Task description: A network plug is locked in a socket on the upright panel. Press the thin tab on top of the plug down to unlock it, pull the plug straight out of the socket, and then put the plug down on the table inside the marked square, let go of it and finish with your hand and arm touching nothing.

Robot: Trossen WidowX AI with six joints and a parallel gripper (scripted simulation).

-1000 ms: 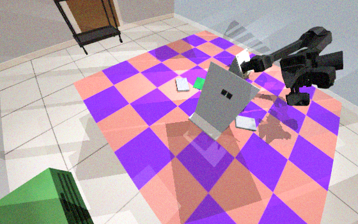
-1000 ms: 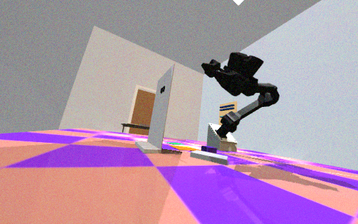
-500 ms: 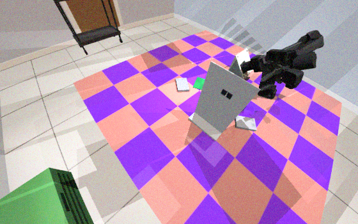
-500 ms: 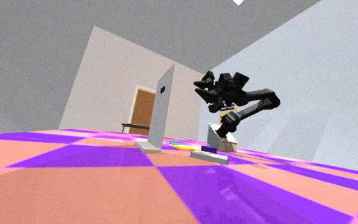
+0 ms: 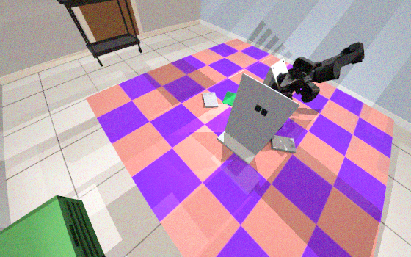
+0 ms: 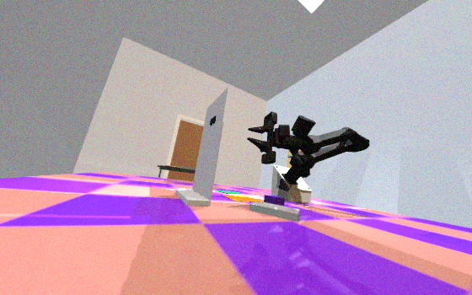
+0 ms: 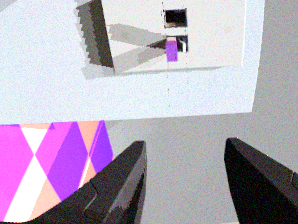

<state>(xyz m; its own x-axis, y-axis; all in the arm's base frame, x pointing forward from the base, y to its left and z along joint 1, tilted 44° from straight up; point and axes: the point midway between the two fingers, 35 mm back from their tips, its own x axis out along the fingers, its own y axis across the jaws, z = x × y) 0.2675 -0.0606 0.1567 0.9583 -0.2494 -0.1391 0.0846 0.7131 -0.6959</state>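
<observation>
The upright panel (image 5: 253, 132) (image 6: 206, 156) (image 7: 50, 85) carries a pale socket block (image 7: 140, 12), seen in the wrist view, with two dark openings. A small purple plug (image 7: 171, 51) sits at the opening nearer my fingers; its tab is too small to make out. My gripper (image 6: 249, 134) (image 7: 186, 149) is open, with its fingers partly apart and nothing between them. It stands off the panel on the socket side, short of the plug. In the top view the panel hides the fingertips. The marked square cannot be told for certain; an orange flat patch (image 6: 242, 197) lies between panel and arm base.
A grey slab (image 5: 283, 144) (image 6: 274, 211) lies beside the panel, with a dark purple block (image 6: 274, 200) behind it in the exterior view. A white tile (image 5: 210, 100) and a green patch (image 5: 229, 98) (image 6: 228, 192) lie on the panel's other side. A whitish box (image 6: 299, 195) stands by the arm base.
</observation>
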